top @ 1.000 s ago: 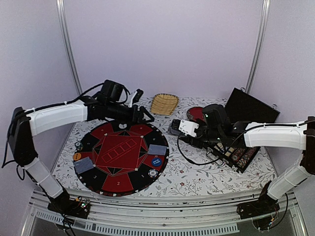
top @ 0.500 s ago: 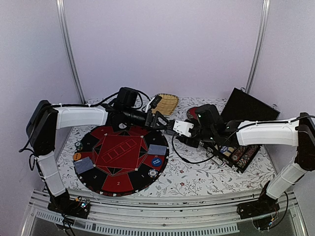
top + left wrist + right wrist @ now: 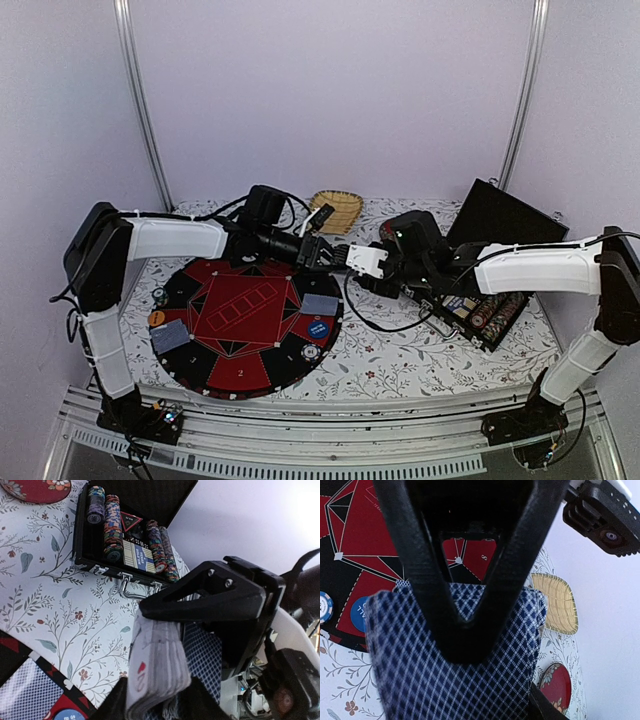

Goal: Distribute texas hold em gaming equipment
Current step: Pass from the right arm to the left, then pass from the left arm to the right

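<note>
- We are seeing plain lilac walls point(image 3: 330, 90) meeting at two metal corner posts point(image 3: 141, 110).
- We are looking down at a floral-patterned tablecloth point(image 3: 400, 368), evenly lit.

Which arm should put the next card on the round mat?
Probably the left. The right claw is busy clamping the pile of cards, while the left claw sits right at that pile, and its arm is next to the mat.

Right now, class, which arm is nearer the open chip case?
Right. The right arm crosses over the open chip case, with the right gripper holding the card deck out to the case's left. The left arm is farther left, over the round mat's far edge.
</note>
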